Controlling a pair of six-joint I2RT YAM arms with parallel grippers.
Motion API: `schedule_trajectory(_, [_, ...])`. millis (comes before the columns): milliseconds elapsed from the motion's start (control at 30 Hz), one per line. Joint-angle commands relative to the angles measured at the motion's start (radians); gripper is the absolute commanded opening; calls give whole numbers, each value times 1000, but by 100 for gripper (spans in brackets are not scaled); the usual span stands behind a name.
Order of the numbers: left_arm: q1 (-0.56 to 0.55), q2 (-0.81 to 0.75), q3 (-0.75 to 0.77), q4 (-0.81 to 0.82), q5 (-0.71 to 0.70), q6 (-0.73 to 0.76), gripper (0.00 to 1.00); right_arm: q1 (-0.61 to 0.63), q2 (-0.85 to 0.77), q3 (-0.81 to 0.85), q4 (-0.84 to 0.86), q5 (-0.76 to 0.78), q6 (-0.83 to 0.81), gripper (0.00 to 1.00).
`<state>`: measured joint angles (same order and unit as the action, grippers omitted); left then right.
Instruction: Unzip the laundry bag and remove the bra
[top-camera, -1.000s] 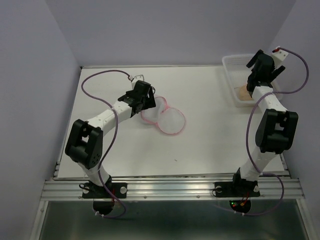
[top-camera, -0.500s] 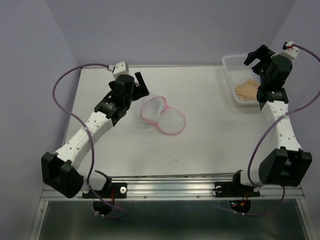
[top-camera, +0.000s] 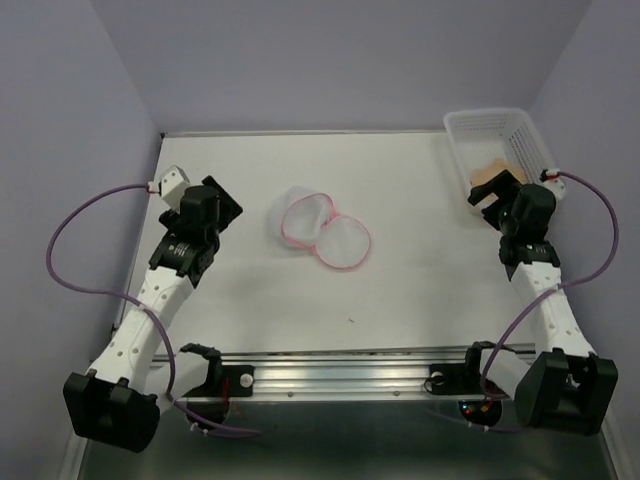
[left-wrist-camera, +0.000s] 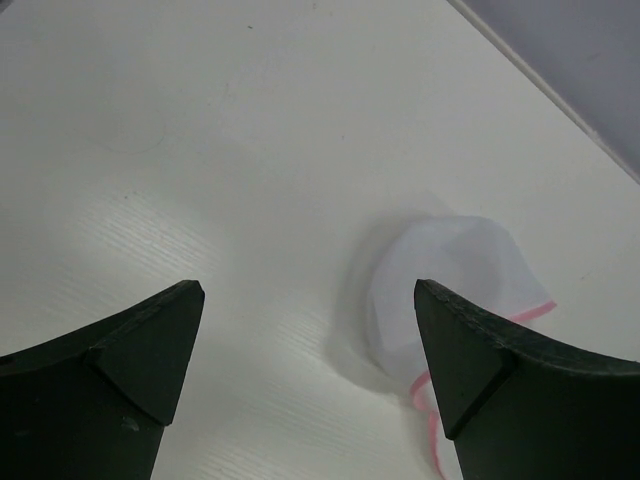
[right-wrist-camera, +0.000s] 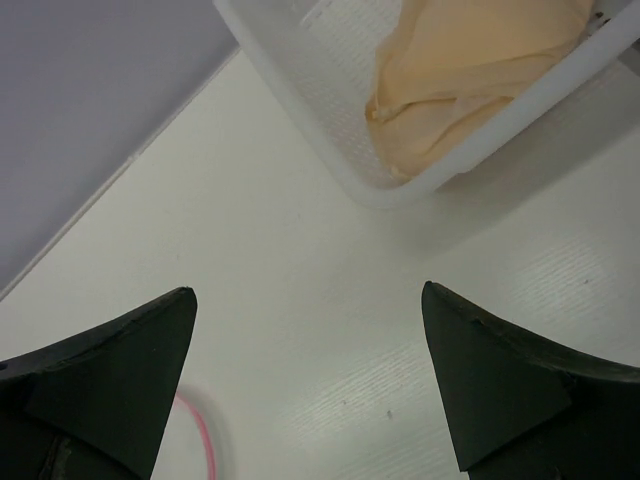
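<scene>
While the left gripper (left-wrist-camera: 308, 300) stands spread wide and empty over bare white table (top-camera: 400, 290), the laundry bag (top-camera: 325, 228) lies opened at its 3 o'clock, two pink-rimmed mesh domes, side by side; the right gripper (right-wrist-camera: 308, 295), equally wide and empty, hangs near the lattice basket (top-camera: 485, 113)'s corner; the bra (right-wrist-camera: 470, 60), soft beige folds, lies inside at 1 o'clock.

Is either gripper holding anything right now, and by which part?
Nothing is held. The left gripper is open, apart from the laundry bag; the right gripper is open, and the bra lies in the basket.
</scene>
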<state>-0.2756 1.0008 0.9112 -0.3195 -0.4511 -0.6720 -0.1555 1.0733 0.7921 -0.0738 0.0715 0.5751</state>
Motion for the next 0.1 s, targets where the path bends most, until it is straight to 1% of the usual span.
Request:
schedule_trajectory(0, [18,-41,-8,26,-44,-34,99,2,-96,-40,45,48,37,100])
schedule_trajectory(67, [21,-41,-17,42,-40,-44,99,2,-111,-50,42,59,37,100])
